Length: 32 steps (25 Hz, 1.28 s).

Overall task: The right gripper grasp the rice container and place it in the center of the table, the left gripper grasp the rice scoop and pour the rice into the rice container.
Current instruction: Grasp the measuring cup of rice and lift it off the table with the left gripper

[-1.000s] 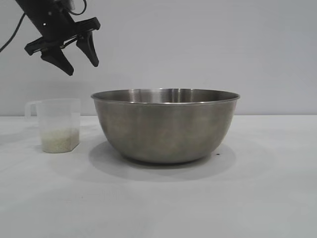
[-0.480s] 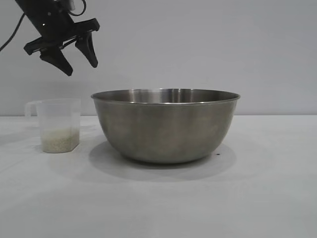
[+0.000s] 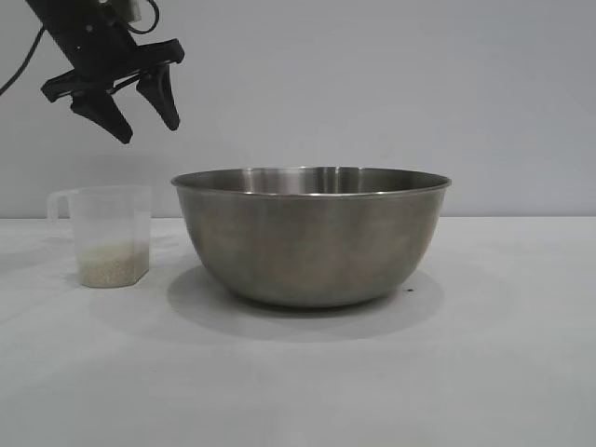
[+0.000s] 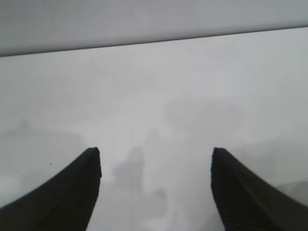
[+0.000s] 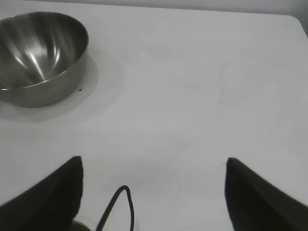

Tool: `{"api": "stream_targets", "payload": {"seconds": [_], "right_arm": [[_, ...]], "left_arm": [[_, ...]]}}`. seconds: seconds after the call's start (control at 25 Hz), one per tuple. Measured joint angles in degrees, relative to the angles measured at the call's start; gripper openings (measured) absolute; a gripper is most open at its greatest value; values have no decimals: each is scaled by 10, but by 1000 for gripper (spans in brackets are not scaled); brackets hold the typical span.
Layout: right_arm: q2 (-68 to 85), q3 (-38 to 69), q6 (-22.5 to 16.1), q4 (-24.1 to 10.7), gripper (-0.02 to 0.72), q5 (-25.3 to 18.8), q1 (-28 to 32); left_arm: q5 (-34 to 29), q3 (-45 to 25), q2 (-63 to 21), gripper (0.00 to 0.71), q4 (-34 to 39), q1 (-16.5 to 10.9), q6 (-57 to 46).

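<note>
Currently the bowl point(image 3: 312, 237) stands upright at the middle of the table point(image 3: 484, 372), unchanged from the earlier exterior frames. The scoop point(image 3: 110, 235) stands upright on the table just beside the bowl, on the left arm's side, apart from it, with its loop handle turned away from the bowl. A pale layer of rice point(image 3: 113, 264) fills the bottom part of the scoop. Neither vessel has shifted.

The left claw point(image 3: 142, 119) hangs in the air above the scoop, well clear of its rim. Its fingers point(image 3: 160, 96) stand apart and hold nothing. Compared with the earlier exterior frames, the claw sits slightly nearer the frame's upper left corner and is slightly rotated; the gap between its fingers is the same. In the left wrist view, the left claw point(image 4: 156, 159) shows two dark fingertips point(image 4: 72, 187) spread over bare table surface, with only faint shadows between them.

The right claw point(image 5: 154, 166) is outside the exterior view. In the right wrist view its fingers point(image 5: 255, 197) stand wide apart and empty above bare table, well apart from the bowl point(image 5: 41, 55), which lies farther off and is empty inside. A thin dark cable point(image 5: 118, 207) loops between the fingers close to the camera.
</note>
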State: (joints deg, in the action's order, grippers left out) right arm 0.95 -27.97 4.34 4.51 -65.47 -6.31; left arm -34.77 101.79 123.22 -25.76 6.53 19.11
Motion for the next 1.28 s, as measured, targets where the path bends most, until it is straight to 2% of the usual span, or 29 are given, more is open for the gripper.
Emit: {"api": "stream_targets", "payload": {"seconds": [0.2, 0.48, 0.6, 1.12, 1.28], "right_arm": [[0, 0, 5, 2, 543, 0, 0], [0, 0, 6, 2, 543, 0, 0], [0, 0, 6, 2, 543, 0, 0], [0, 0, 6, 3, 543, 0, 0], [0, 0, 6, 3, 543, 0, 0]], "left_arm": [[-21, 0, -14, 430, 27, 0, 36], [-31, 0, -97, 430, 69, 0, 39], [-69, 0, -121, 430, 103, 0, 33], [-306, 0, -187, 430, 268, 0, -85], [-326, -19, -213, 430, 269, 0, -103]]}}
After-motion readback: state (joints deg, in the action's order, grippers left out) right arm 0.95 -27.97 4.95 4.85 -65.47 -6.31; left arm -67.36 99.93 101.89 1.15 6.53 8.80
